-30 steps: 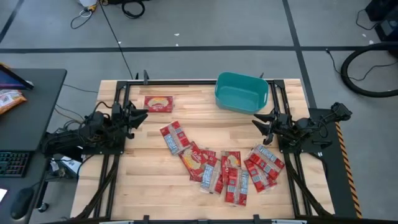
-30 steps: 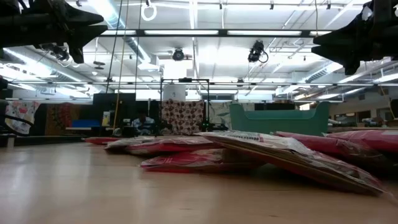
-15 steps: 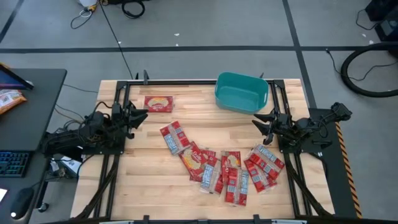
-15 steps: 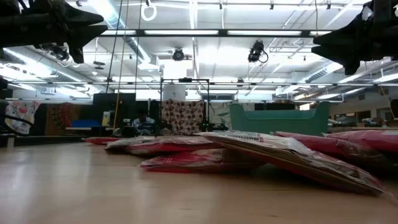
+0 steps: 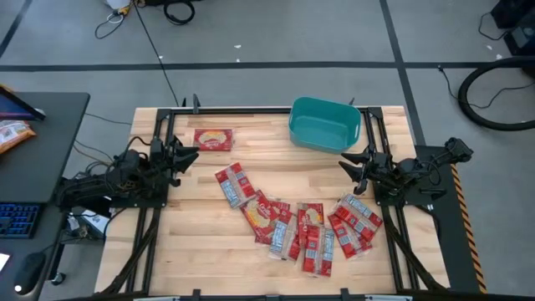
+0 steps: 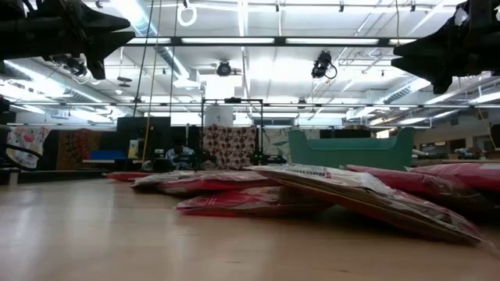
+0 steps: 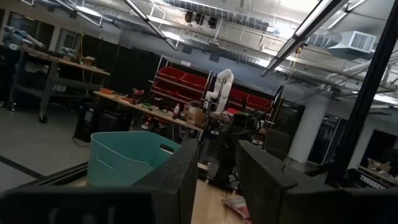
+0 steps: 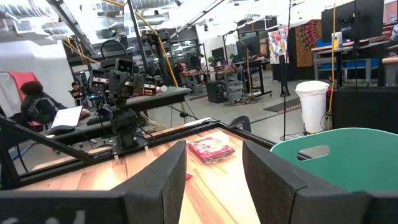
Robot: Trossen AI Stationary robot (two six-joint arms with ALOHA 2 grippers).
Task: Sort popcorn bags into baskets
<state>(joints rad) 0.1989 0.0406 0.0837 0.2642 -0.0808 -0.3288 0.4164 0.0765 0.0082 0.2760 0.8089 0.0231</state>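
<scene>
Several red popcorn bags (image 5: 297, 224) lie flat and partly overlapping on the table's near middle and right; in the low view they form a low red heap (image 6: 312, 195). One more packet (image 5: 212, 139) lies apart near the far left. The teal basket (image 5: 324, 124) stands at the far edge, right of centre, and shows in the left wrist view (image 7: 127, 158) and the right wrist view (image 8: 323, 155). My left gripper (image 5: 192, 155) hovers open at the left edge. My right gripper (image 5: 344, 162) hovers open at the right edge. Both are clear of everything.
Black frame rails (image 5: 251, 109) run along the table's far edge and down both sides. A dark desk with a keyboard (image 5: 18, 221) stands left of the table. A person (image 8: 37, 106) sits in the room beyond. Bare wood lies between the grippers and at the near left.
</scene>
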